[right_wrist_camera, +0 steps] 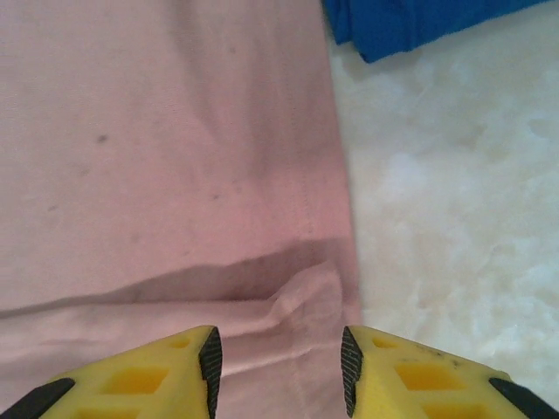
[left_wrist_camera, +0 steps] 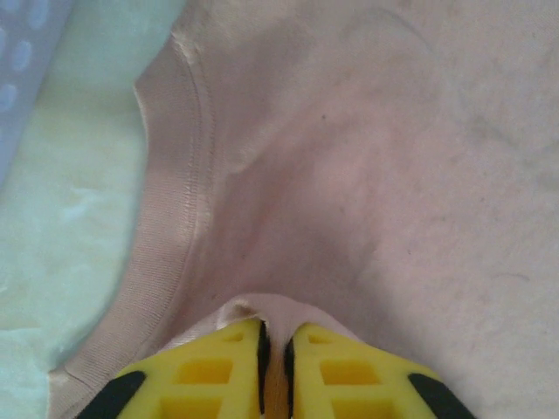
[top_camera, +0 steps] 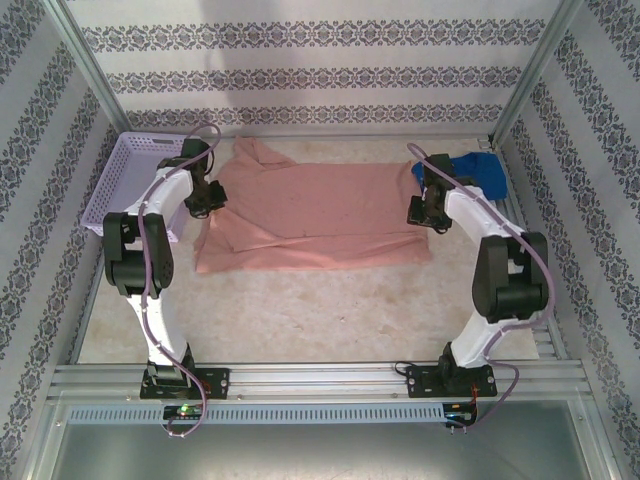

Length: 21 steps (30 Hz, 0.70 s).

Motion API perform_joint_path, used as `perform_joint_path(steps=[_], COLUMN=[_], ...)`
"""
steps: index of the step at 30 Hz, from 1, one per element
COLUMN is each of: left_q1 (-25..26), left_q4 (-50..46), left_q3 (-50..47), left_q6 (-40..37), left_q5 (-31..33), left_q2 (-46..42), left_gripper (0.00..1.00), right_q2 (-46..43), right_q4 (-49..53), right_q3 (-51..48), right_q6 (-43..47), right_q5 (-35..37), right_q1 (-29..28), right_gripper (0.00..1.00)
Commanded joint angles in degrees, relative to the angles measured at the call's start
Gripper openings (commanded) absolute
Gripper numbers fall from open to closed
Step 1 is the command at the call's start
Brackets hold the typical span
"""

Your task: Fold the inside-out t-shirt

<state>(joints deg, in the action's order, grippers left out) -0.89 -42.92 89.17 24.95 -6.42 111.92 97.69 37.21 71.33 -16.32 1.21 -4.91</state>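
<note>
Pale table (top_camera: pixel 300 310): left arm (top_camera: pixel 135 250) folded forward, left end effector (left_wrist_camera: pixel 273 339) pinching t-shirt (top_camera: pixel 310 215).

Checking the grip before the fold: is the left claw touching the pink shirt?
Touching. The left wrist view shows the left claw shut on a pinch of the pink shirt, with the cloth puckering up from the pinch.

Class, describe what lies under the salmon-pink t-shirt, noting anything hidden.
The t-shirt lies spread on the pale table, which shows along its near and right edges. Whatever is beneath the cloth itself is covered.
</note>
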Motion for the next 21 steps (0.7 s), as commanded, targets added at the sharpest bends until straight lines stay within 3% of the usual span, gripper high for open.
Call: perform_joint_path(steps=[1, 8, 11, 14, 21], left_q1=[-1.3, -1.5, -0.6, 2.5, 6.1], left_q4=[2.3, 5.2, 10.8, 13.3, 13.8], left_q3=[1.3, -6.3, -17.2, -24.9, -27.5], left_q6=[0.9, 2.7, 5.5, 7.0, 6.2], left_q5=[4.4, 2.9, -4.1, -6.9, -5.8], left_q2=[-1.2, -8.8, -17.1, -21.9, -17.7], left_gripper=[0.23, 0.49, 0.54, 0.56, 0.58], right_q2=[-2.0, 2.9, 2.8, 2.6, 3.6], right_q4=[-1.7, -3.3, -3.8, -4.3, -4.7], right_q3=[-3.2, -3.4, -3.6, -3.8, -3.5], right_q6=[-1.2, -2.3, -2.3, -2.1, -2.1], right_q5=[-3.2, -7.4, -7.7, -8.1, -9.3], right_q1=[-2.2, -2.3, -2.6, -2.8, -3.8], right_gripper=[0.44, 0.43, 0.43, 0.43, 0.43])
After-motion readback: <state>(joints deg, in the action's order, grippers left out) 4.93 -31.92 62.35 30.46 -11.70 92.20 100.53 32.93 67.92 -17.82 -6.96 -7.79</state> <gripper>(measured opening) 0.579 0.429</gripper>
